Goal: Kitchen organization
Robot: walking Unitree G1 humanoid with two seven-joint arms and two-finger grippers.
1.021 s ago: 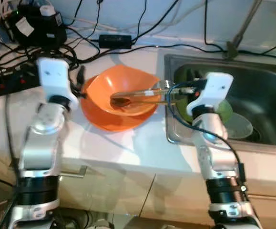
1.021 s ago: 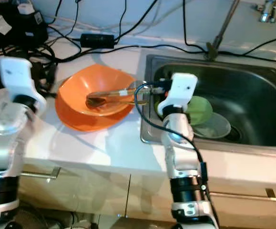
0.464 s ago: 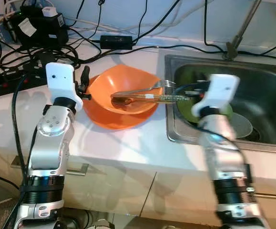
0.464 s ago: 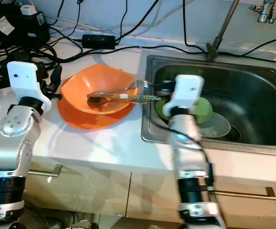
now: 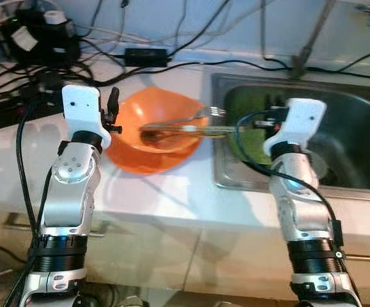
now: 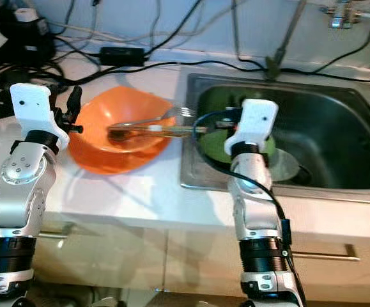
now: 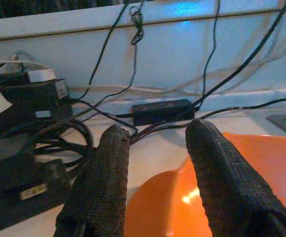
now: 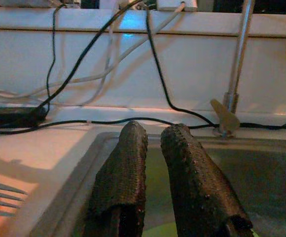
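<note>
Two stacked orange bowls [image 5: 147, 148] sit on the white counter [image 5: 172, 198] just left of the steel sink [image 5: 236, 183]. A fork [image 5: 205, 114] and a long brown-tipped utensil [image 5: 172, 130] lie across the top bowl, their ends reaching over the sink's edge. My left gripper [image 7: 155, 133] is open beside the bowl's left rim, with nothing between its fingers [image 5: 114, 105]. My right gripper [image 8: 154, 131] hovers over the left part of the sink, slightly open and holding nothing. A green plate [image 6: 218, 144] and a clear bowl [image 6: 288, 164] lie in the sink.
A black box [image 5: 34, 38], a black adapter [image 5: 145, 55] and many cables crowd the back of the counter. A power strip [image 5: 6, 115] lies at the far left. The faucet pipe [image 6: 287, 32] rises behind the sink. Cabinet drawers [image 6: 325, 256] are below the counter.
The whole view has shifted as the camera moved. My left gripper has come up beside the orange bowl's rim. My right arm has swayed slightly over the sink. The bowls and utensils lie as before.
</note>
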